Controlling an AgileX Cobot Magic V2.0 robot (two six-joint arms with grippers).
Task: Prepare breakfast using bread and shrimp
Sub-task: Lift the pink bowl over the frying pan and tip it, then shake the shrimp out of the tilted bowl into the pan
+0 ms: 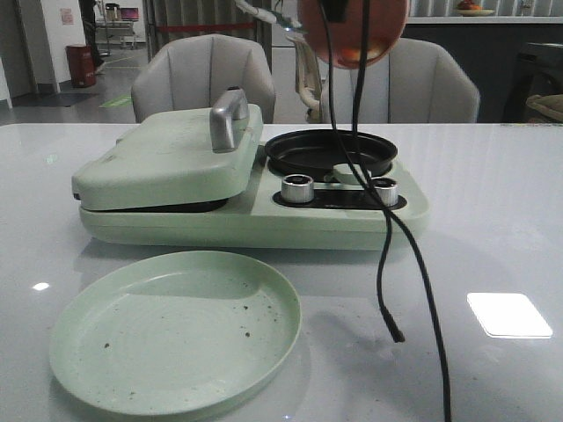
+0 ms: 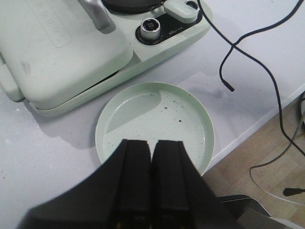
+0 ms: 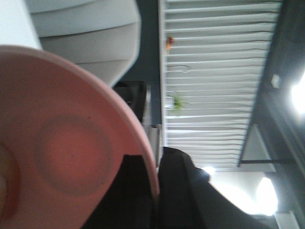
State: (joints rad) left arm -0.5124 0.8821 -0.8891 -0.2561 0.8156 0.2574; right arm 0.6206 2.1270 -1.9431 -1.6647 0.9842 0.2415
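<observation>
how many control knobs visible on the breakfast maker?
2. Both on the front panel below the black pan: one knob nearer the closed lid, the other knob toward the machine's right end. Cables partly cross the panel; none seem hidden.

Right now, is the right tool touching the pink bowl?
Touching. The right wrist view shows the right tool shut on the rim of the pink bowl, one finger on each side of it.
</observation>
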